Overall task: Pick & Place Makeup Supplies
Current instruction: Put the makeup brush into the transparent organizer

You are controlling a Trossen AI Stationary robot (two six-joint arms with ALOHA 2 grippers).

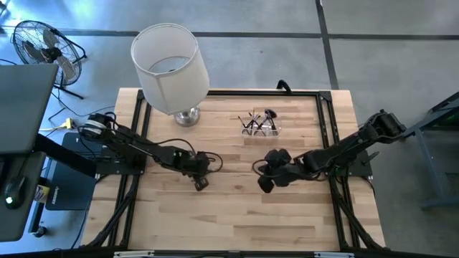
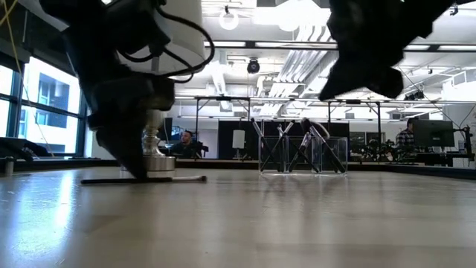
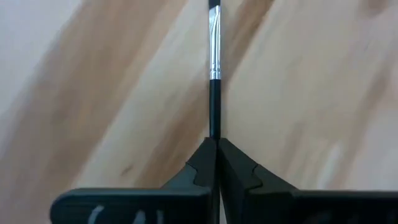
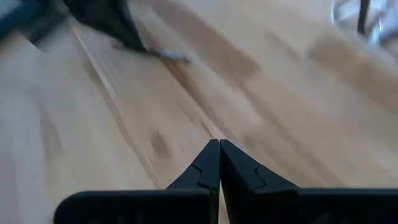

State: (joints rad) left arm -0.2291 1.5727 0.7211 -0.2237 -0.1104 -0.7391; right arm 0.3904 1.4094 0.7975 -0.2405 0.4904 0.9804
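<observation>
High view shows most brushes already standing in the clear holder [image 1: 260, 126] at the far side, while the left gripper [image 1: 200, 182], low at mid-table, is closed on one last brush [image 3: 214, 68] lying flat. Right gripper [image 1: 265, 183] hovers nearby, fingers together and empty. Pale wooden table [image 1: 237, 215] also bears a lamp [image 1: 171, 68]; an open office lies beyond.

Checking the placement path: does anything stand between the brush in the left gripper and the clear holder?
Nothing visible does. The left gripper is shut on the brush at table level; bare wood lies between it and the clear holder. The lamp stands aside.
</observation>
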